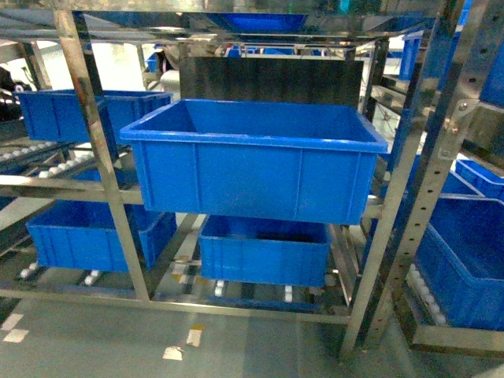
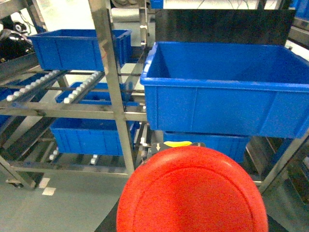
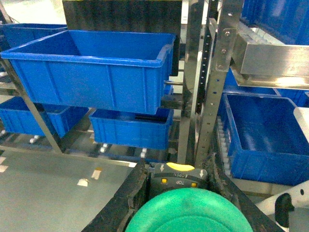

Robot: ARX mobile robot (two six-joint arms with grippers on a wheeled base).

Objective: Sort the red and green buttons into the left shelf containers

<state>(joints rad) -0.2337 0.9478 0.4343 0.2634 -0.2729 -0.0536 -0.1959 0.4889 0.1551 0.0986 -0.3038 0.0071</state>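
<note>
The red button (image 2: 193, 193) fills the bottom of the left wrist view, its broad cap toward the camera and the dark base's tip (image 2: 179, 144) just showing above it. My left gripper (image 2: 179, 147) is shut on it, with its fingers almost wholly hidden behind the cap. The green button (image 3: 190, 212) sits low in the right wrist view. My right gripper (image 3: 177, 169) is shut on its dark base, a black finger (image 3: 126, 193) on each side. Blue containers (image 1: 87, 114) (image 1: 94, 236) stand on the left shelf, well beyond both grippers. Neither gripper shows in the head view.
A large blue bin (image 1: 252, 157) stands at the front centre of the steel rack, with a smaller bin (image 1: 264, 250) under it. More blue bins (image 1: 465, 268) fill the right shelf. Steel uprights (image 1: 98, 150) (image 1: 417, 197) frame the bays. The grey floor (image 1: 94, 339) lies below.
</note>
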